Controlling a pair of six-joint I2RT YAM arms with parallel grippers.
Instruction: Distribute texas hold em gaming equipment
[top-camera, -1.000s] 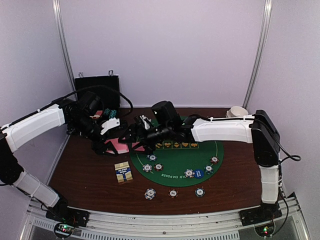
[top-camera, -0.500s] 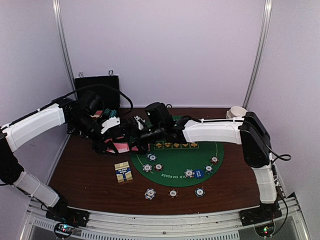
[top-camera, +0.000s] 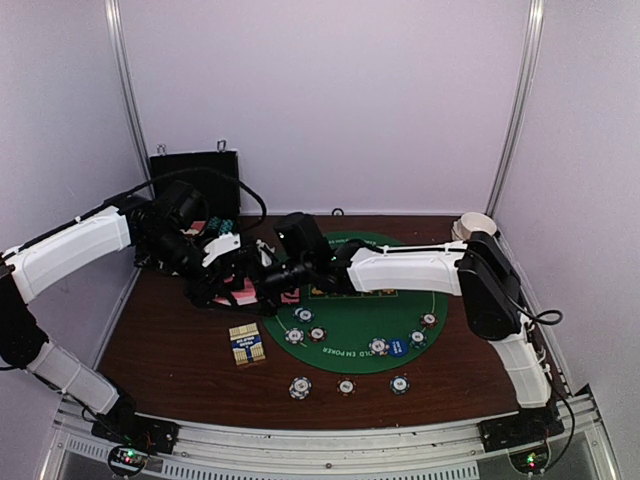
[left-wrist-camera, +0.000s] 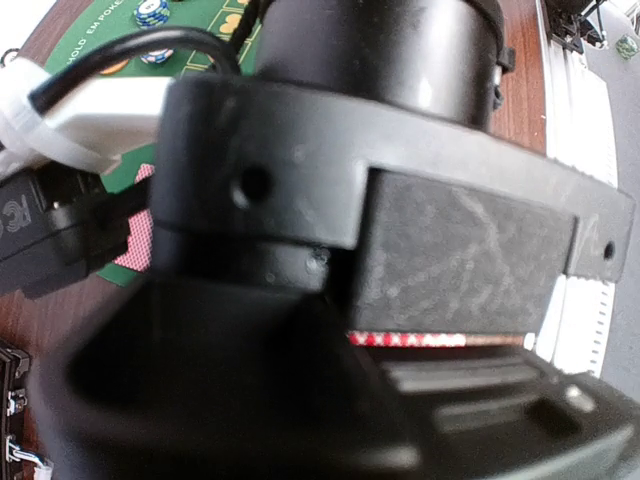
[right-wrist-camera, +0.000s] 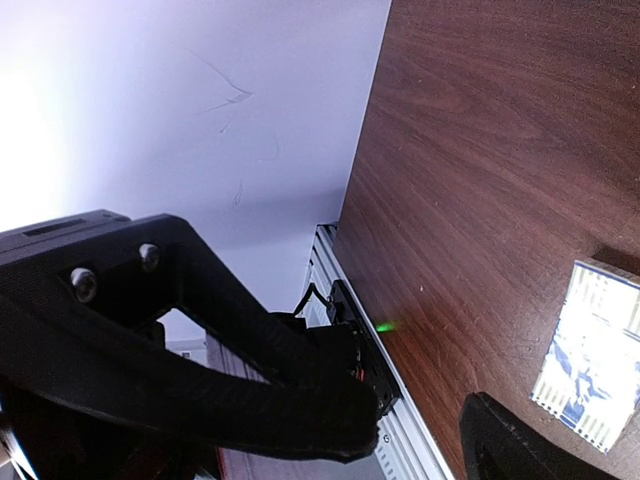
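My left gripper (top-camera: 222, 284) is at the left edge of the green poker mat (top-camera: 440, 295), shut on a stack of pink-backed cards (top-camera: 243, 292). Only their thin red-pink edge (left-wrist-camera: 440, 339) shows in the left wrist view. My right gripper (top-camera: 260, 284) is stretched far left, open, right beside the cards and the left gripper, with its fingers wide apart (right-wrist-camera: 420, 425). Its body fills the left wrist view. Stripe-edged chips (top-camera: 303, 315) and a blue marker disc (top-camera: 398, 347) lie on the mat. Three more chips (top-camera: 346, 386) lie in front of it.
A small card box (top-camera: 246, 345) lies on the wood left of the mat and also shows in the right wrist view (right-wrist-camera: 590, 360). The black case (top-camera: 195, 180) stands at the back left. The white bowl (top-camera: 476, 224) is at the back right.
My right gripper has moved left across the mat, closing in on the left gripper and the cards. The left arm has hardly moved.
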